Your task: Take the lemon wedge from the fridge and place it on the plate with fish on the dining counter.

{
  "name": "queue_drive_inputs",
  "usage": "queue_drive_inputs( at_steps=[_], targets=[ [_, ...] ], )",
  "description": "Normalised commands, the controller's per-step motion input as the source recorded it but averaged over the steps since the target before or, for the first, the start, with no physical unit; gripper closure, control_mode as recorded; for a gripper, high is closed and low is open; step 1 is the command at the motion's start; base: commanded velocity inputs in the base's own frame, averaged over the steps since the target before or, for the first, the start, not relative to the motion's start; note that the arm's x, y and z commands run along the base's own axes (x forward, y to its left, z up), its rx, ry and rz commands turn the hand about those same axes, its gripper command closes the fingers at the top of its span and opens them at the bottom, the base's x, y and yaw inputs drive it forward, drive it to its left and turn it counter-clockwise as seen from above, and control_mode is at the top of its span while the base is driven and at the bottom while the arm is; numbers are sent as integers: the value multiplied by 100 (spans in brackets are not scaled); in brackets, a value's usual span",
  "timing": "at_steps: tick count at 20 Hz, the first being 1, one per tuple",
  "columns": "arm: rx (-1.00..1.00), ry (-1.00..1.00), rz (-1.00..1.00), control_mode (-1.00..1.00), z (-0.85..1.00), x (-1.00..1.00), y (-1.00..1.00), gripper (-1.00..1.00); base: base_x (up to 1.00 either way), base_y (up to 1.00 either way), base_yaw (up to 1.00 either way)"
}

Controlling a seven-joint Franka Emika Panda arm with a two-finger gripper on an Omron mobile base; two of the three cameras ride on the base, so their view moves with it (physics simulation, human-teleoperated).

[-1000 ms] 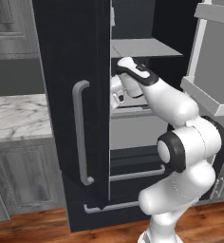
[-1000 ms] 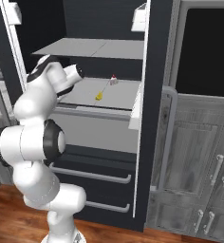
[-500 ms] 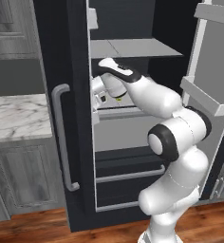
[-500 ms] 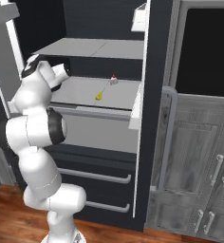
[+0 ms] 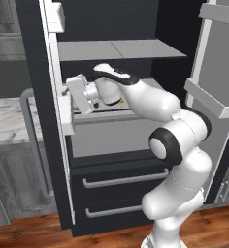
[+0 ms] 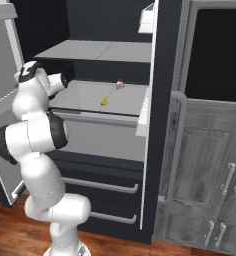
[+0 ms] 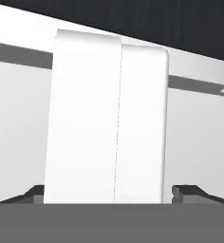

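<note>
At the open fridge (image 6: 160, 125), my hand (image 5: 77, 94) pushed the left door, grip state unclear; reaching the lemon wedge (image 6: 104, 101) came next.

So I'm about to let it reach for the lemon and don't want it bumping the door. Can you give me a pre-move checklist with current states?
1. Fridge doors open: ok, shelves exposed in both base views.
2. Lemon wedge located: ok, on the middle shelf, apart from a small red and white item behind it.
3. Gripper aimed at the wedge: not ok, it points at the left door's inner side; the hand view shows white door fittings.
4. Fingers open: ok, tips wide apart.
5. Gripper empty: ok, nothing between the tips.
6. Path to the wedge: cannot tell; the arm blocks the left base view.
</note>
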Motion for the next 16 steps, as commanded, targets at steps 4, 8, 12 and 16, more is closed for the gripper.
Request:
queue_drive_inputs(
  at_steps=[4,8,12,16],
  targets=[
    [-8,-20,-14,-100,2,-89,-33,-100,0,0,0],
    [-15,-22,-19,-100,16,-97,-27,-100,0,0,0],
    [-23,-26,-27,-100,51,-100,-46,-100,0,0,0],
    [-28,-14,-41,-100,72,-98,-72,-100,0,0,0]
  ],
)
